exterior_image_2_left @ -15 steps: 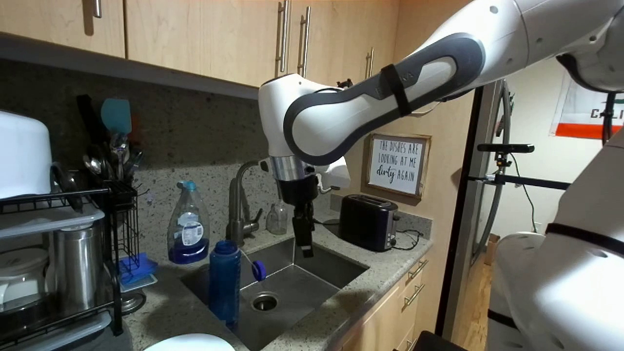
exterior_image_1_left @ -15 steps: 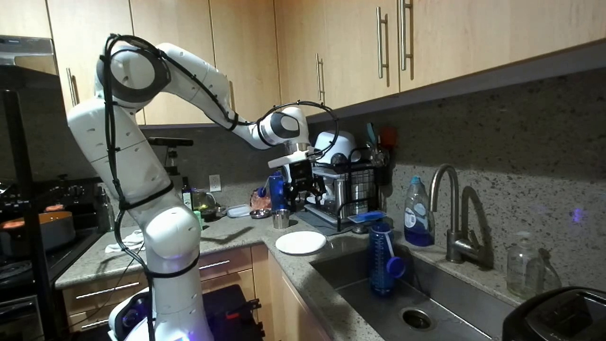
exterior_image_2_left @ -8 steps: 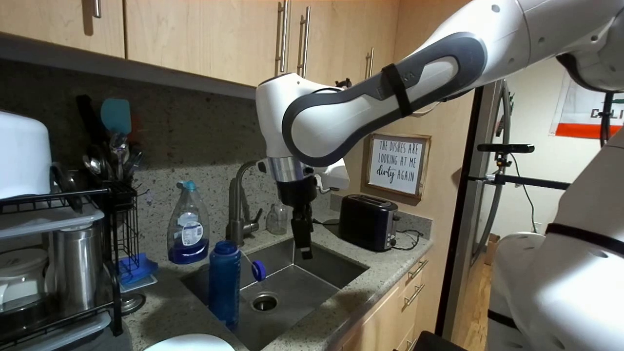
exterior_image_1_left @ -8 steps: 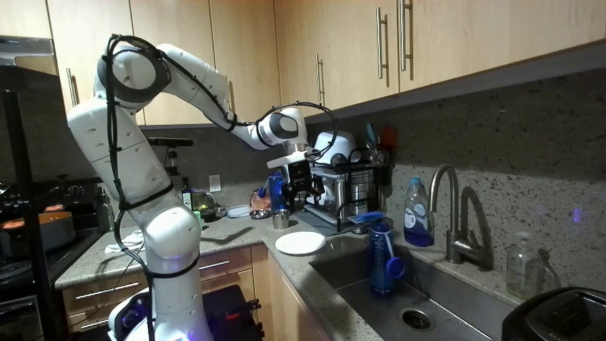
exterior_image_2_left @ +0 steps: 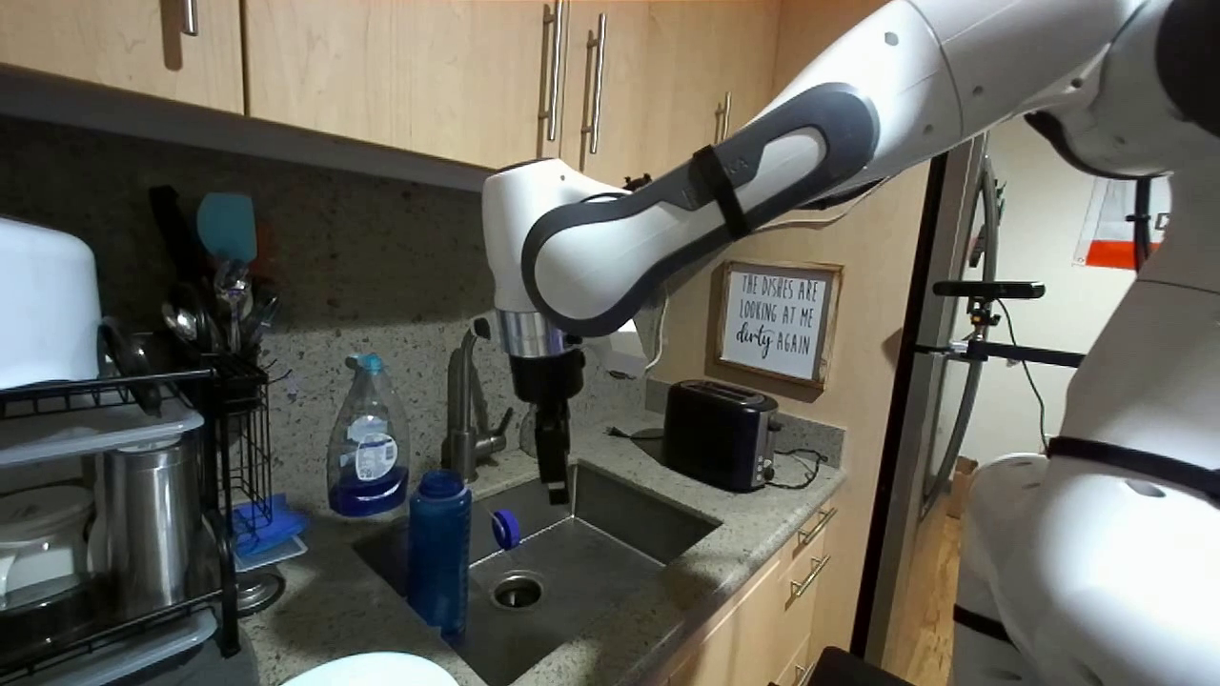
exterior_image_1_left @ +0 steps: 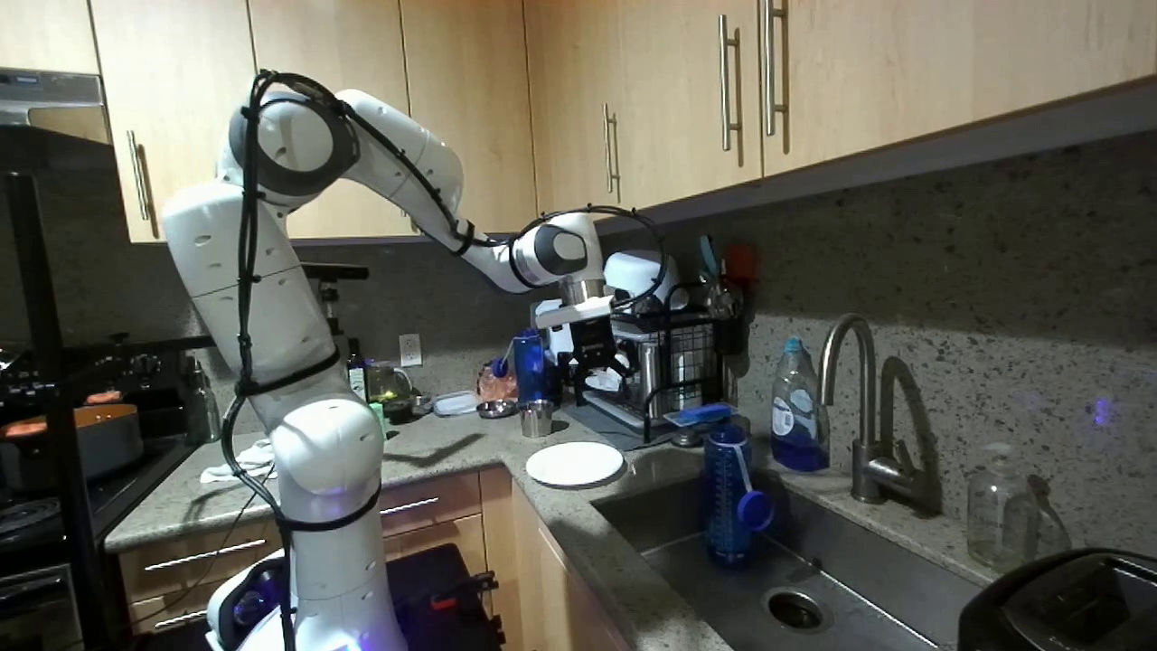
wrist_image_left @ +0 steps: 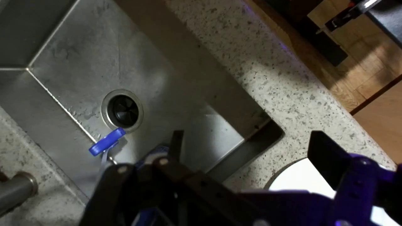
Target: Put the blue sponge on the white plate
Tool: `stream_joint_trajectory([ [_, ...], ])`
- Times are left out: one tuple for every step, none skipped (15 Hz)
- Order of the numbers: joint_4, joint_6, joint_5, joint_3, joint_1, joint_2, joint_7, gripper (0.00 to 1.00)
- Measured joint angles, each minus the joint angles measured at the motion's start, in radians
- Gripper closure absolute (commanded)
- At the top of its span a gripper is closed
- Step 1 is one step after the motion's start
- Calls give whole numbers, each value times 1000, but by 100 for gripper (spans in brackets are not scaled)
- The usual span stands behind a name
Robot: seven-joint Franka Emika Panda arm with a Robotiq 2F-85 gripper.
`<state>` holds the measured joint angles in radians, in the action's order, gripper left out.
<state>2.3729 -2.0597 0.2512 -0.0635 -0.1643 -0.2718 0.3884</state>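
The blue sponge [exterior_image_1_left: 703, 414] lies at the end of the dish rack, beside the sink, in both exterior views; the rack's wires partly cover it [exterior_image_2_left: 276, 527]. It is out of the wrist view. The white plate [exterior_image_1_left: 575, 464] lies flat on the counter corner by the sink; its edge shows in an exterior view [exterior_image_2_left: 372, 671] and part of it in the wrist view [wrist_image_left: 301, 177]. My gripper [wrist_image_left: 247, 133] is open and empty, pointing down above the sink's end and the plate. It also shows in both exterior views [exterior_image_1_left: 604, 380] [exterior_image_2_left: 557, 494].
A tall blue bottle [exterior_image_2_left: 440, 557] with its cap hanging open stands in the sink [exterior_image_1_left: 687, 579]. A soap bottle [exterior_image_2_left: 370, 443] and a faucet [exterior_image_1_left: 866, 407] stand behind the sink. The dish rack [exterior_image_1_left: 673, 371] is close to the sponge. A metal cup [exterior_image_1_left: 536, 419] stands behind the plate.
The arm has reached forward and slightly lower over the last half second. The gripper has shifted right in an exterior view and left in an exterior view. Plate and sponge have not moved.
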Motion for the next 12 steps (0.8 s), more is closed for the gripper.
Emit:
stream_joint_trajectory([
  [-28,-13,4,3,2,32,19,0],
  [-61,-23,7,6,5,65,39,0],
  [-83,-29,7,3,5,93,48,0],
  [-92,-37,5,-4,2,112,57,0],
  [-97,-41,5,-12,-3,126,61,0],
  [-104,-42,5,-24,-6,139,62,0],
  [-116,-42,7,-36,-8,153,62,0],
  [-132,-41,11,-47,-11,168,62,0],
  [-148,-41,18,-55,-12,181,62,0],
  [-162,-41,25,-60,-13,194,62,0],
  [-173,-41,30,-62,-14,203,62,0],
  [-179,-41,33,-63,-14,208,62,0],
])
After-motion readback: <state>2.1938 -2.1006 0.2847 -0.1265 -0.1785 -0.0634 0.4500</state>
